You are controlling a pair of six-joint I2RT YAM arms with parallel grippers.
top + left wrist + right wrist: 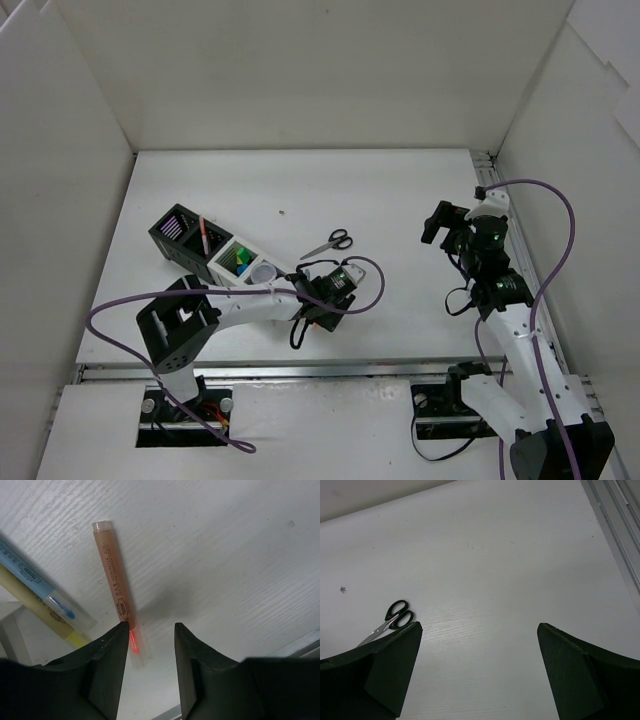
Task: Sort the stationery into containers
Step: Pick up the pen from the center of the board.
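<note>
In the left wrist view an orange pen [114, 582] lies on the white table. My left gripper [151, 626] is open just above it, the left fingertip [120, 630] over the pen's clear lower end. A blue pen [37, 582] and a yellow pen [40, 611] lie to its left. The mesh containers [178, 228] stand at mid-left, holding a red pen [203, 235], green and blue blocks and a clear round jar [263, 271]. Black-handled scissors [330, 242] lie on the table, and also show in the right wrist view [390, 621]. My right gripper [479, 626] is open wide and empty, held above the table at the right [440, 225].
White walls enclose the table on three sides. A metal rail [615, 520] runs along the right edge. A purple cable [130, 305] loops from the left arm over the front left of the table. A small dark speck [282, 211] lies behind the scissors.
</note>
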